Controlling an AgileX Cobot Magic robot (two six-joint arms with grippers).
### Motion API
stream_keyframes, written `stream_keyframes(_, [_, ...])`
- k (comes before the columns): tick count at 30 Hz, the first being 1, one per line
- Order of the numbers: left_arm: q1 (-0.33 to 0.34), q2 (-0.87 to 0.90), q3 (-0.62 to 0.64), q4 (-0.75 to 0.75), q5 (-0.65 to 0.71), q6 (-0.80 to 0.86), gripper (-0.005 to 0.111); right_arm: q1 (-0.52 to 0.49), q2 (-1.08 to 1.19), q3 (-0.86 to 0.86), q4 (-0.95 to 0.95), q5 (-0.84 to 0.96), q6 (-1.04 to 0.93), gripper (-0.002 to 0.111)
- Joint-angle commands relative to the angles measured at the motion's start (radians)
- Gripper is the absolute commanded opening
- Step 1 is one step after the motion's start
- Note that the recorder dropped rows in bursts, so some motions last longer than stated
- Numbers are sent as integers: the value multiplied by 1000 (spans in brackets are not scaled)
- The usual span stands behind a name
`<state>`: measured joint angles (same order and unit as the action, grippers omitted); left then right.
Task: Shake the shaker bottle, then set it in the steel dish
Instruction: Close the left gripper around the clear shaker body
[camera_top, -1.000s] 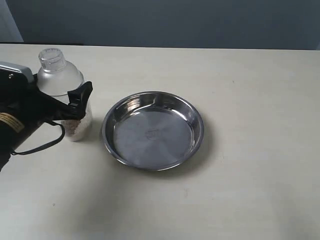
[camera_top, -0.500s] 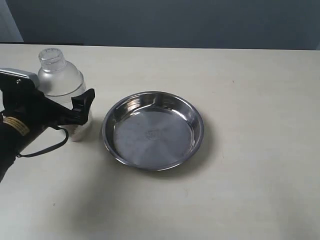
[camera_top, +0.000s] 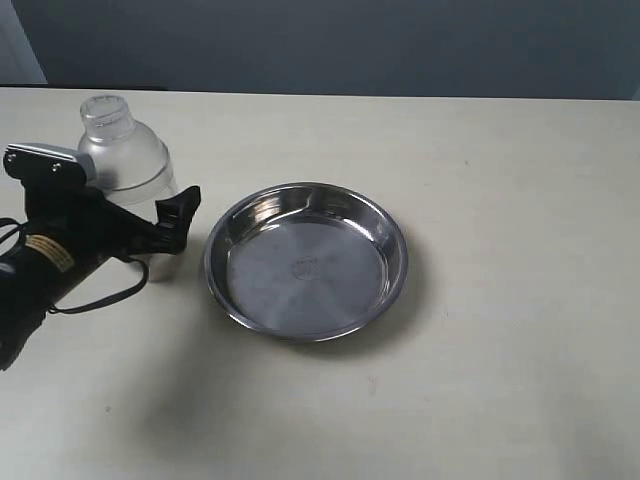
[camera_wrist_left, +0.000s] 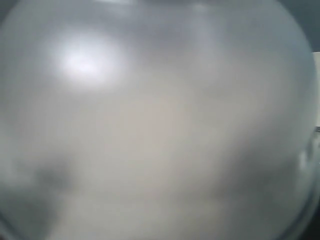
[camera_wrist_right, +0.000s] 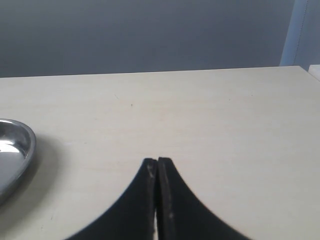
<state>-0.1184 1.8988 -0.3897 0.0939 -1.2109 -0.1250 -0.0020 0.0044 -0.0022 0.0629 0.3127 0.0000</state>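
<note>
The shaker bottle (camera_top: 125, 150) stands on the tabletop (camera_top: 480, 380) just beside the steel dish (camera_top: 211, 262), on its left in the exterior view. The left gripper (camera_top: 162, 218) has its jaws spread wide around the bottle's lower body, not clamped, while the right gripper (camera_wrist_right: 158, 165) has its jaws pressed together on nothing. The risk I see is 1 jaw nudging the bottle so it tips or slides against the dish rim, and a low grip on smooth plastic could let it slip during the shake.
</note>
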Motion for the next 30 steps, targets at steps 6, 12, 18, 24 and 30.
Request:
stream_keyframes(6, [-2,26,-9,-21,-10,-3,104,2,-4,2,-1,-8,0,-1])
stream_keyframes(12, [-2,35,-9,-25,-10,-3,104,2,-4,2,-1,-8,0,-1])
stream_keyframes(18, [-2,45,-9,-37,-10,-3,104,2,-4,2,-1,-8,0,-1])
stream_keyframes(24, [-2,50,-9,-59,-10,-10,101,2,-4,2,-1,-8,0,-1])
stream_keyframes(30, [-2,50,-9,-48,-10,-13,77,2,-4,2,-1,-8,0,-1])
